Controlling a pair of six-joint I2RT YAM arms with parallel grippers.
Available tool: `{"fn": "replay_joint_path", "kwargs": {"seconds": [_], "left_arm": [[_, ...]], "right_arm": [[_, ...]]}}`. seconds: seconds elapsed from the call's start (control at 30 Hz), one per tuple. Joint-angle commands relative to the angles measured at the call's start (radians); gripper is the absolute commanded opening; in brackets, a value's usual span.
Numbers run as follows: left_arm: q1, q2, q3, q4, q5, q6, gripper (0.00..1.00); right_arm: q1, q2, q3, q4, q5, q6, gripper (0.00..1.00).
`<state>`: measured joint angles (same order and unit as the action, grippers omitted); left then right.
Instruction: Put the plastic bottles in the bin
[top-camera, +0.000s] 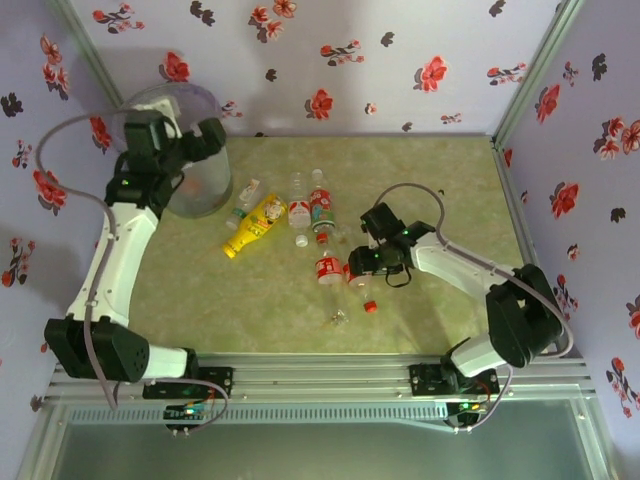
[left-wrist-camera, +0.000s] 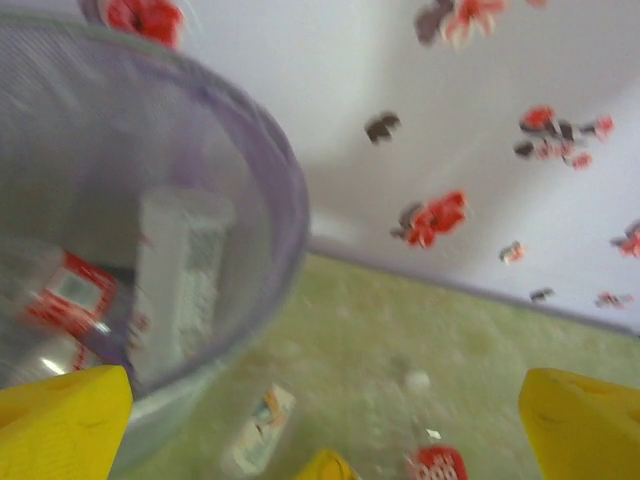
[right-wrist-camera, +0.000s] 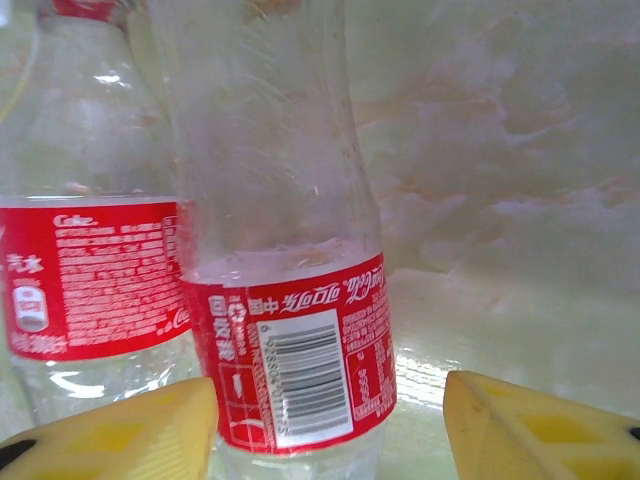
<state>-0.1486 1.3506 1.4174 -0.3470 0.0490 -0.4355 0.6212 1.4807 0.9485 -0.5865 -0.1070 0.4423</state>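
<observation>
Right end effector (right-wrist-camera: 330, 425) straddles bottle (right-wrist-camera: 285, 330), unclamped.
Close mid-body, gently; neighbour bottle (right-wrist-camera: 90, 270) at 9 o'clock maybe touching. Left end effector (left-wrist-camera: 325, 425) open.

Top cam overhead from near edge, L wrist cam beside bin (left-wrist-camera: 285, 215), R wrist cam tight on bottles (right-wrist-camera: 290, 340)

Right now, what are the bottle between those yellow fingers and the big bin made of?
Bottle: probably thin clear plastic. It is see-through, glossy and faintly scuffed, with a red printed label that looks like film.
Bin: seemingly translucent greyish plastic. The bottles inside show blurred through its wall.
</observation>
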Motion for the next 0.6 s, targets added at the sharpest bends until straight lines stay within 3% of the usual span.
{"fn": "replay_joint_path", "kwargs": {"seconds": [0.0,0.13,0.3,0.43,0.57], "left_arm": [[-0.061,-0.048,-0.124,0.083,0.026,-0.090,1.00],[-0.130,-0.081,-0.264,0.141,0.045,-0.156,1.00],[-0.192,-0.065,-0.345,0.125,0.080,-0.189,1.00],[-0.230,-0.032,-0.393,0.086,0.113,-0.194,1.00],[-0.259,-0.028,-0.496,0.159,0.115,-0.258,1.00]], "right_arm": [[0.015,0.031,0.013,0.025,-0.001,0.019,0.66],[0.019,0.093,0.018,0.024,0.002,0.018,0.68],[0.020,0.157,0.014,0.038,0.010,0.015,0.78],[0.019,0.211,0.016,0.057,0.028,0.015,0.78],[0.020,0.263,0.031,0.059,0.050,0.019,0.75]]}}
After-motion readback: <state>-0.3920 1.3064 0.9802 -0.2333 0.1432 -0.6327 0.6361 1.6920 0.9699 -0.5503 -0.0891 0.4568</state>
